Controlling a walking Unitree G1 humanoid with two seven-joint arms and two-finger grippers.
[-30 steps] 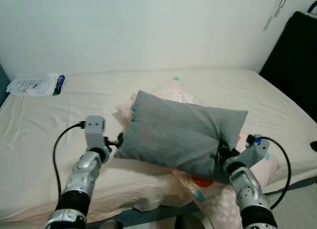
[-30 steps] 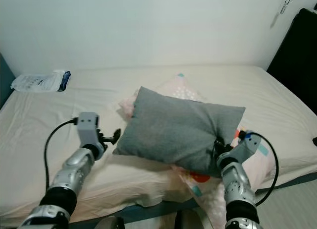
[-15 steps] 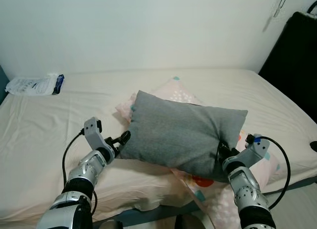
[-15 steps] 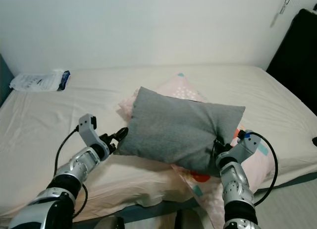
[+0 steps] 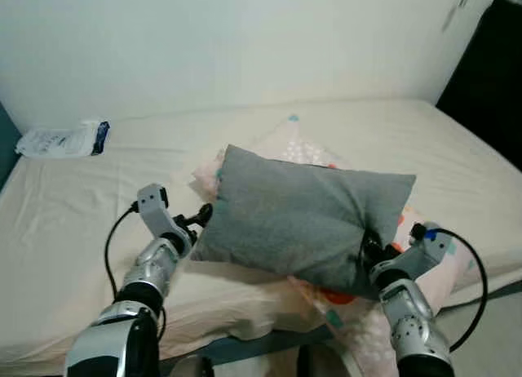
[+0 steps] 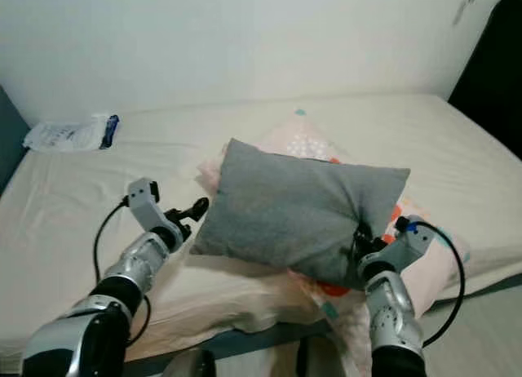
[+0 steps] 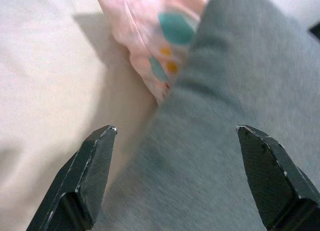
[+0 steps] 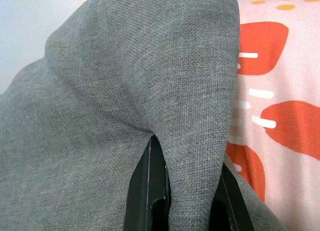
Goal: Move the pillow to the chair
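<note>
Left eye view: the grey pillow lies near the front edge of the bed, atop a pink patterned pillow. The right gripper is pinched on the grey pillow's front right corner. The left gripper sits at the pillow's left edge. A white packet lies at the bed's far left corner, well apart. No chair is visible.

Right eye view: same arrangement; nothing obstructs either arm.

Left wrist view: the left fingers stand wide, straddling the grey fabric's edge, not closed on it.

Right wrist view: the right fingers clamp a fold of grey cloth, the pink pillow alongside.

Judgement: the grasp stage is half complete. Next, the left gripper must close on its edge, then both lift together clear of the pink pillow, which could drag along.
</note>
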